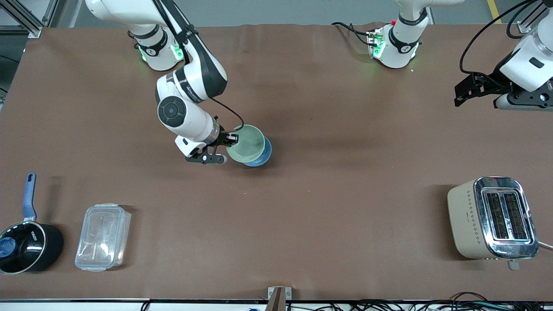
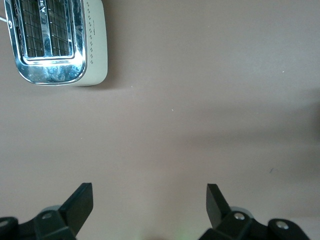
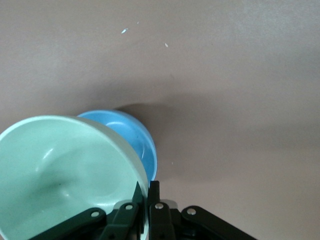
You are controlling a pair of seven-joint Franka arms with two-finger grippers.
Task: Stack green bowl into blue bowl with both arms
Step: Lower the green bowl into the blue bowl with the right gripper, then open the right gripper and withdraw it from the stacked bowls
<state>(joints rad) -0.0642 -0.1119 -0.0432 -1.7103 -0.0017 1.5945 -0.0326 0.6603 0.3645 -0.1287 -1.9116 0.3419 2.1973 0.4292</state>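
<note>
Gripping the green bowl (image 1: 246, 144) by its rim, the right tool (image 1: 232, 139) holds it tilted over the blue bowl (image 1: 262, 159) at mid-desk (image 1: 328, 181). Waiting near its end of the desk, the left tool (image 2: 150, 202) is spread wide, holding nothing.

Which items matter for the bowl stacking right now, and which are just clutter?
In play:
green bowl, gripped at its rim by the right end effector
blue bowl, under it
left end effector, waiting open

Clutter:
toaster
saucepan
clear container
</note>
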